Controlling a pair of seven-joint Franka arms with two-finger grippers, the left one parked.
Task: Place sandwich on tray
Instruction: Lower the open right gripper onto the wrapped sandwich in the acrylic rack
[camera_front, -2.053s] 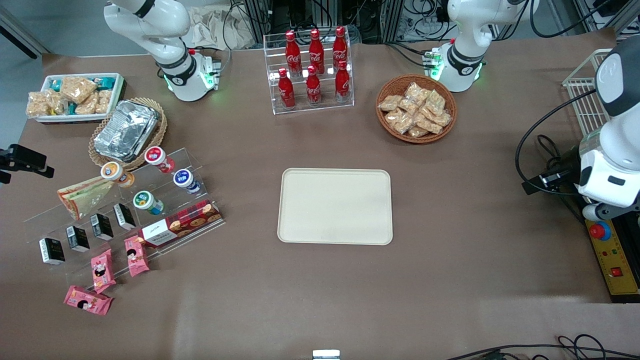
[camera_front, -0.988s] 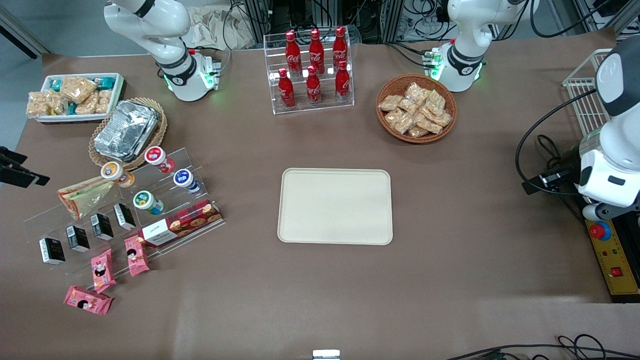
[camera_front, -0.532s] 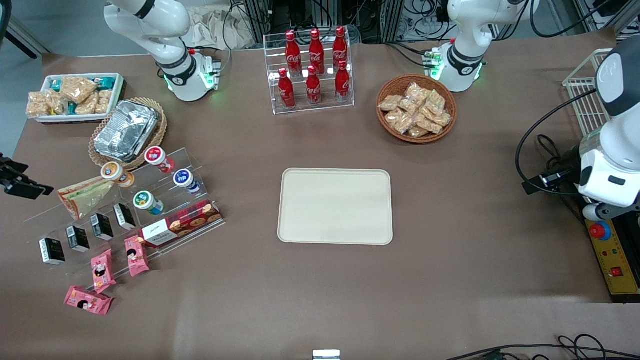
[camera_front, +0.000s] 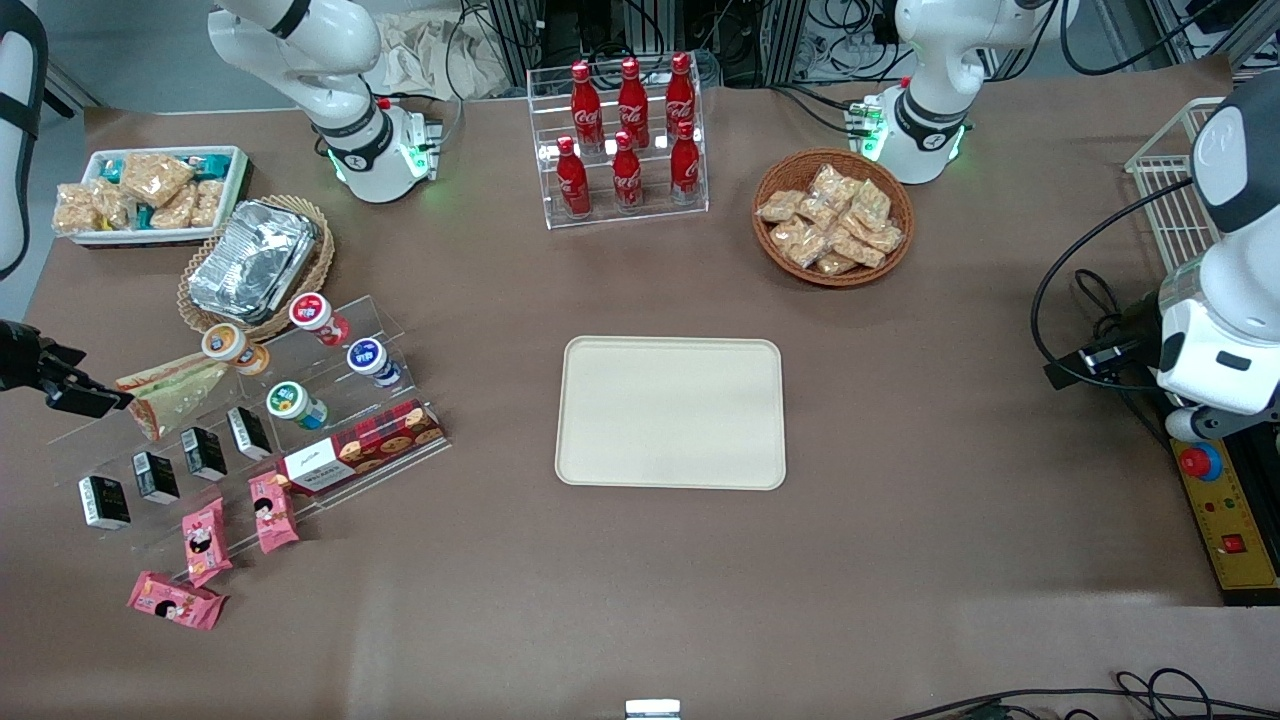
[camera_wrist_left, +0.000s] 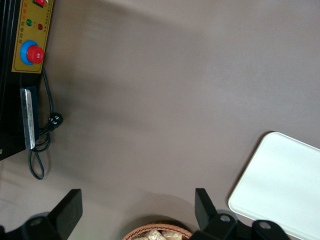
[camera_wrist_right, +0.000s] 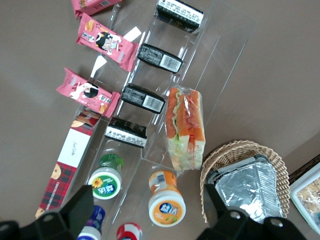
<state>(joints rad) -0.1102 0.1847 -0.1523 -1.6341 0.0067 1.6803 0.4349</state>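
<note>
Gripper (camera_wrist_right: 147, 212) fingers spread apart, holding nothing, hovering above the clear stepped rack (camera_wrist_right: 210, 60) | sandwich (camera_wrist_right: 185, 127) lies wrapped on that rack beside the orange-lidded cup (camera_wrist_right: 166, 205) | tray (camera_front: 670, 412) sits bare mid-table, well apart from the sandwich.

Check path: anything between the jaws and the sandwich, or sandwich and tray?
Nothing visible between the jaws and the sandwich; jars and a cookie box stand between the sandwich and the tray. The gripper hovers at the sandwich on the clear rack, jaws open. Bare table lies between the rack and the tray.
</note>
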